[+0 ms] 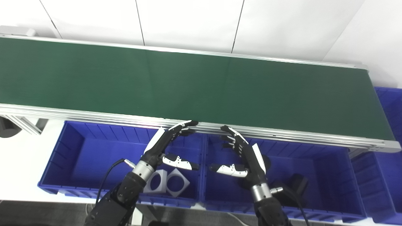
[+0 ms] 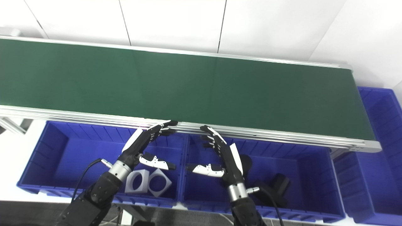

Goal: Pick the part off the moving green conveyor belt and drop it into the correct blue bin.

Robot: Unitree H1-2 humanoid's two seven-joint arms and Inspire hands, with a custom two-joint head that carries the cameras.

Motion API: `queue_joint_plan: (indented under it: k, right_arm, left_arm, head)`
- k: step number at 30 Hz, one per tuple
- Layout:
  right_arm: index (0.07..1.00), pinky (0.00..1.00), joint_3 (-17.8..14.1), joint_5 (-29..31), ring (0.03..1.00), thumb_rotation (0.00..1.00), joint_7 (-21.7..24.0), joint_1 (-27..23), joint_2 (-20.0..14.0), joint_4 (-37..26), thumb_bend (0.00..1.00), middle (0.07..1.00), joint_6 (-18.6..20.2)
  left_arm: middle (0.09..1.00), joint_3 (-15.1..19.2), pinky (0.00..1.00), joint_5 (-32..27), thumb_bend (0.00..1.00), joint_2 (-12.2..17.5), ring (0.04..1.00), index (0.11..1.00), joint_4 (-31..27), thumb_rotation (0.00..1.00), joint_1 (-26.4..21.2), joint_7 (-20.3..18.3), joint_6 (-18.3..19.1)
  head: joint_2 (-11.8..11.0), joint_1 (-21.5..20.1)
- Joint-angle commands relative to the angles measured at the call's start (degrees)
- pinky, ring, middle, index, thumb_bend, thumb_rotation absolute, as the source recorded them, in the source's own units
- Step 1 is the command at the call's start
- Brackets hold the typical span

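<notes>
Belt point(image 1: 188, 84) bare; I see no part on it, so bearing, heading and long axis can't be told. L robot hand point(image 1: 163, 147) and R robot hand point(image 1: 248, 157) both spread wide, empty, hovering over bins point(image 1: 78, 150) by belt's near rail. Neither is nearer.

green conveyor belt point(image 1: 188, 84), blue bins point(image 1: 78, 157), white parts point(image 1: 166, 183)

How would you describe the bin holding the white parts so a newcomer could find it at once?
Start at the green belt crossing the scene; blue bins sit in a row below its near rail. Take the left bin, under the left hand. It alone holds two white square parts with round holes; the middle bin beside it holds black parts.
</notes>
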Motion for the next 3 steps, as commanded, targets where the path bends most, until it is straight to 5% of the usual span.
queue_joint_plan:
  k: [1,3]
  right_arm:
    - [0.83,0.72,0.4,0.0,0.801,0.32,-0.4,-0.4,-0.1,0.6,0.99,0.905,-1.0]
    - [0.826,0.73,0.3,0.4,0.802,0.32,0.0,-0.4,0.0,0.8,0.99,0.903,-1.0]
  left_arm:
    - [0.842,-1.7,0.77,1.1,1.0,0.3,0.82,0.818,1.5,0.25,-0.6,-0.3,1.2]
    - [0.834,-2.0,0.76,0.7,1.0,0.2,0.814,0.806,2.0,0.26,-0.7,-0.1,1.2]
  head:
    - [-0.6,0.2]
    - [-0.9,0.4]
